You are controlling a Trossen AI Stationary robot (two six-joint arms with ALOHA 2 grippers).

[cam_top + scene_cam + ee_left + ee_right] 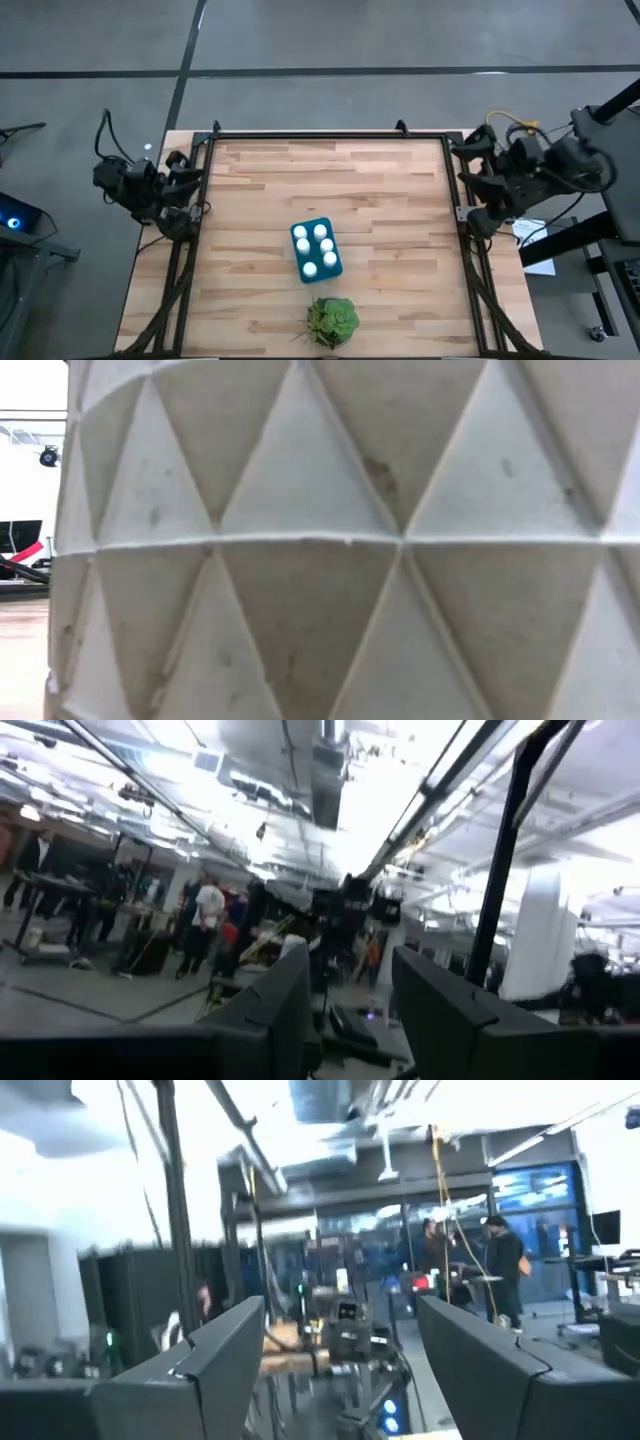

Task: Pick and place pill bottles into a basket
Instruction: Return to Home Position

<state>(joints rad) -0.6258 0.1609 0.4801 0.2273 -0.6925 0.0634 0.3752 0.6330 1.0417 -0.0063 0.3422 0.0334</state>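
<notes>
The teal basket (316,250) stands on the wooden table a little near of its middle. Several white pill bottles (320,231) stand upright inside it, their round caps up. My left gripper (350,1010) is open and empty; its arm (150,188) is folded back at the table's left edge. My right gripper (340,1365) is open and empty; its arm (510,178) is folded back at the table's right edge. Both are far from the basket, and both wrist views look out into the room.
A leafy green plant (332,322) stands at the table's near edge, just near of the basket. Its white pot with raised triangles (330,540) fills the low view. A dark frame (330,137) runs around the table. People stand in the room beyond (208,925).
</notes>
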